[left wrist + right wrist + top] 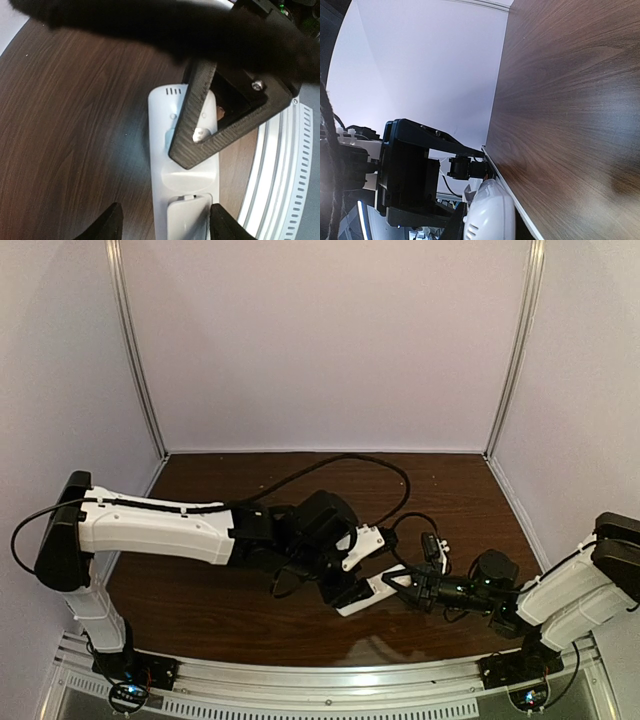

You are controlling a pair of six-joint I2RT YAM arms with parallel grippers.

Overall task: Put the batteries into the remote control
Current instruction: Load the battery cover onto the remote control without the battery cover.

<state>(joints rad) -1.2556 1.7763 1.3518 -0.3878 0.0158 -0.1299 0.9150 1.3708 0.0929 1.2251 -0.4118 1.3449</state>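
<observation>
Remote control point(162, 135) held back-up above table point(75, 125), mid-table between both arms. Right gripper point(410, 587) seemingly pinching it narrow across slotted end, likely steadying it for loading. Left gripper point(167, 226) hanging wide, fingers straddling bay end, gripping nothing. Long axis running diagonally: bay end pointing near-left, slotted end toward right arm. No batteries discernible.

over remote control point(162, 150): blocked, right gripper point(398, 582) finger lies across the top
left-arm side of remote control: left gripper point(166, 226) straddles it
behind remote control: cable point(350, 462) loops over desk point(220, 615)
near side of remote control: bare desk, passable
</observation>
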